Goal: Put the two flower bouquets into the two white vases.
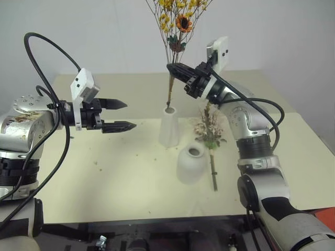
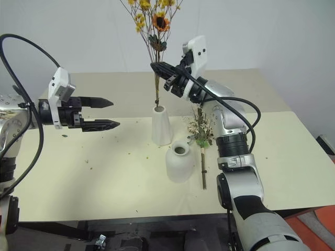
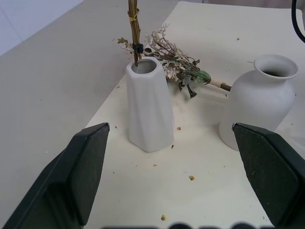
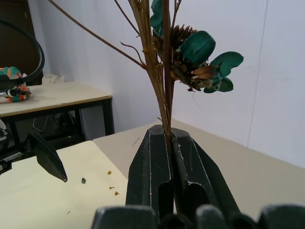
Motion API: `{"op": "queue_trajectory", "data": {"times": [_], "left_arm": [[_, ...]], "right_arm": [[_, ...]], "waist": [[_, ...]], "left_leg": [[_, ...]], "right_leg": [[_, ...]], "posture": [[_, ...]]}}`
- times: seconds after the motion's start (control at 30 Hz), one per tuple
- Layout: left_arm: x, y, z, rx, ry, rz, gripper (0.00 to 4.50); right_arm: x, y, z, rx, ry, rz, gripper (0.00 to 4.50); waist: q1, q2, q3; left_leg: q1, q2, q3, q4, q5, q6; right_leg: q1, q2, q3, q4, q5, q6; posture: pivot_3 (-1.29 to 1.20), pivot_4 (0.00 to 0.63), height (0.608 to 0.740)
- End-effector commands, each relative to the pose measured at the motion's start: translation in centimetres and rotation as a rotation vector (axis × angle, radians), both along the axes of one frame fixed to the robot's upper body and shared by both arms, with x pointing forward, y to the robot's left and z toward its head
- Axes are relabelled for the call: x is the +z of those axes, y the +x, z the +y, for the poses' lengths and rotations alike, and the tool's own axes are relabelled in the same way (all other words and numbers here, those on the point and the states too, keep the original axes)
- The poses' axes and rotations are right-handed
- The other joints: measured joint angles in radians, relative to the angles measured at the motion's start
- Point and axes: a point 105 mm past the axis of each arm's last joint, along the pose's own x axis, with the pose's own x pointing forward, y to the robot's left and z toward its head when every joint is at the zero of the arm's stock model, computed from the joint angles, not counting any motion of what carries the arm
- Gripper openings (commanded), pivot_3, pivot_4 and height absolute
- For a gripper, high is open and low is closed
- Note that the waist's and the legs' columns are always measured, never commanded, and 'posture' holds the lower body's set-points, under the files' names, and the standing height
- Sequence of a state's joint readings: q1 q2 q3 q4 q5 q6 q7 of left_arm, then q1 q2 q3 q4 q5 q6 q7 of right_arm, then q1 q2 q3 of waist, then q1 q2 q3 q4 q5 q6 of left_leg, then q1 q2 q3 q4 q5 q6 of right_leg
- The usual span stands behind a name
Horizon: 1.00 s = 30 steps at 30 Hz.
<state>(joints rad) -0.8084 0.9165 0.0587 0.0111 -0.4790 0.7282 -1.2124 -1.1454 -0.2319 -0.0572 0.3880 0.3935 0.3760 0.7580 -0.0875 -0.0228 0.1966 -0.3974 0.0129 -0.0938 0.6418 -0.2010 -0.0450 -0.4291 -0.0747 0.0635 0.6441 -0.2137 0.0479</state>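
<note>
At frame centre, the right claw [image 1: 172,68] pinches the yellow bouquet [image 1: 177,23], stems in the tall vase [image 1: 169,128]; the left claw [image 1: 125,115] is spread.

A bare indoor test room, like a robotics lab. A plain cream table [image 1: 104,172] stands against an empty white wall [image 1: 78,31]. Behind it, a second beige table with black legs [image 4: 57,102] holds a small pile of colourful objects [image 4: 14,90].
</note>
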Motion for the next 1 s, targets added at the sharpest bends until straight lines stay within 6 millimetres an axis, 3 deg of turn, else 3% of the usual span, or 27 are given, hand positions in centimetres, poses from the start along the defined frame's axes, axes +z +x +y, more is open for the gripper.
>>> {"op": "queue_trajectory", "data": {"times": [0.03,0.53,1.0], "left_arm": [[1.3,-0.7,0.3,0.000,-0.006,-0.050,4.50],[1.1,-0.9,0.1,-0.003,-0.010,-0.046,4.50],[1.0,-0.9,-0.1,-0.010,-0.014,-0.039,4.50]], "right_arm": [[0.0,-0.4,0.0,0.009,-0.009,-0.031,0.04],[-4.2,1.0,0.2,-0.042,-0.072,0.005,0.04],[-1.7,0.9,0.0,-0.040,-0.013,-0.027,0.04]], "waist": [[0.000,0.000,0.000],[-0.007,0.000,0.000],[-0.008,0.000,0.000]], "left_leg": [[0.000,0.000,0.000,0.000,0.000,0.000],[0.002,0.000,0.000,0.000,0.000,0.000],[0.007,0.001,0.000,0.000,0.000,0.000]], "right_leg": [[0.000,0.000,0.000,0.000,0.000,0.000],[0.001,0.000,0.000,0.001,-0.001,0.001],[0.005,0.001,0.001,0.001,-0.004,0.005]], "posture": [[0.00,0.150,0.740],[0.00,0.150,0.740],[0.00,0.150,0.740]]}}
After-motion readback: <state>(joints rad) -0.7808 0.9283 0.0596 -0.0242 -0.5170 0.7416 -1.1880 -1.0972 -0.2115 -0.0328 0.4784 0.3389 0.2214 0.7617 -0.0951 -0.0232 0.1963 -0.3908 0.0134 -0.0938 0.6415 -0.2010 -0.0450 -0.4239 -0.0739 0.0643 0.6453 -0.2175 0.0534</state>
